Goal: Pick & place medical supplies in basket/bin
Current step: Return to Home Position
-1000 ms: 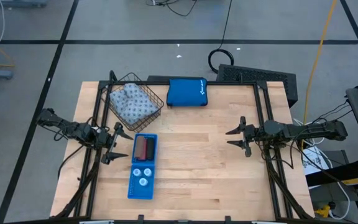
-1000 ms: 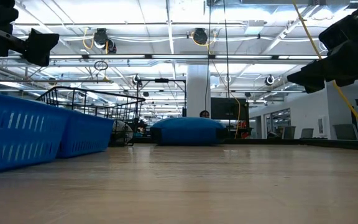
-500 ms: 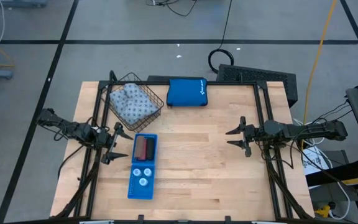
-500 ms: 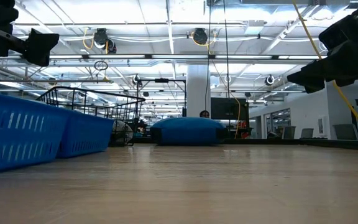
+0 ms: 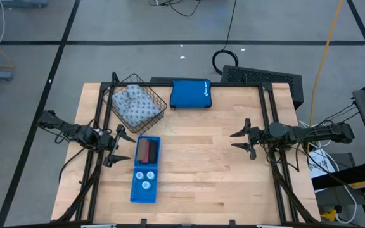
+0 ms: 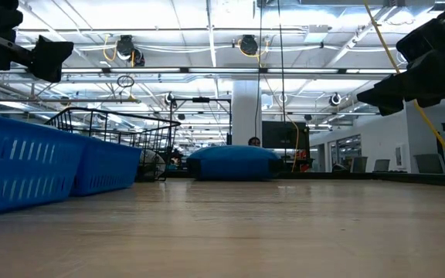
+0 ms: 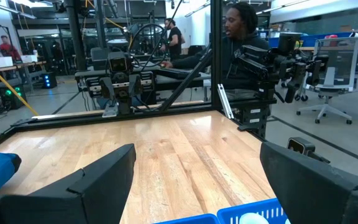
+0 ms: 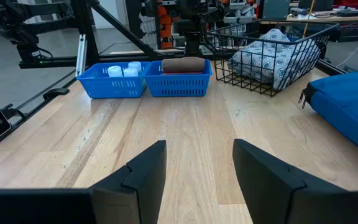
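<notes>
We see the fabric pack (image 5: 132, 105) resting inside the wire basket (image 5: 159, 96) at upper left, with the rolls (image 5: 147, 149) and white discs (image 5: 146, 177) sorted into the blue tray (image 5: 143, 195) below it. Left gripper (image 5: 120, 147) beside the tray and right gripper (image 5: 233, 140) at mid-right both hover empty, the left spread wide, the right part open — parked clear, we judge, since sorting looks finished.

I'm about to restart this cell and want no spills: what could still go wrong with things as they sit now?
1. The left gripper hangs open close beside the blue tray. A swing toward it might shove the tray.
2. In the right wrist view the brown roll stands above the tray's wall, so a knock could tip it out.
The right gripper, part open, is well clear of both.
</notes>
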You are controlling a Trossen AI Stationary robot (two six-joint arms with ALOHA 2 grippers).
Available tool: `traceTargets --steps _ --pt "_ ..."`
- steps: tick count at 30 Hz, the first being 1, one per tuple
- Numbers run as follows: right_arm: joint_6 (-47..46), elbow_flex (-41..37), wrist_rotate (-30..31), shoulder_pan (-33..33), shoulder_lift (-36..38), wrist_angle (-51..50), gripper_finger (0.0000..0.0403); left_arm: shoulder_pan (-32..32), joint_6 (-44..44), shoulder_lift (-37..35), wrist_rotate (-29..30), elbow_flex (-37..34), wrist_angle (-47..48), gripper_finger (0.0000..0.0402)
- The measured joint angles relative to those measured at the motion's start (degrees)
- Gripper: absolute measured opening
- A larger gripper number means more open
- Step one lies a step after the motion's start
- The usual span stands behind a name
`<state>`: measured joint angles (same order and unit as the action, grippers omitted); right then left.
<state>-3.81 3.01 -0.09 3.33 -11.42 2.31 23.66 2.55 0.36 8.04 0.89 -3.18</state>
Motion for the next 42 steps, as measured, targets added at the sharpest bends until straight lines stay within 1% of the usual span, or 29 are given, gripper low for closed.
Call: traceTargets --steps 7,15,23,31,42 --pt "0.0 0.0 -0.01 0.0 0.0 0.0 0.0172 0.0 0.0 0.0 0.01 0.0 0.0 0.0351" --pt "0.0 0.0 0.01 0.0 0.0 -0.01 0.0177 0.0 0.01 0.01 0.0 0.0 0.0 0.0351" --pt "-0.01 0.0 0.0 0.0 0.0 -0.01 0.0172 0.0 0.0 0.0 -0.01 0.0 0.0 0.0351" --pt "-0.01 0.0 0.01 -0.02 0.0 -0.01 0.0177 0.0 0.0 0.01 -0.01 0.0 0.0 0.0351" --pt "-0.01 -0.01 0.0 -0.01 0.0 -0.01 0.0173 0.0 0.01 0.01 -0.01 0.0 0.0 0.0351"
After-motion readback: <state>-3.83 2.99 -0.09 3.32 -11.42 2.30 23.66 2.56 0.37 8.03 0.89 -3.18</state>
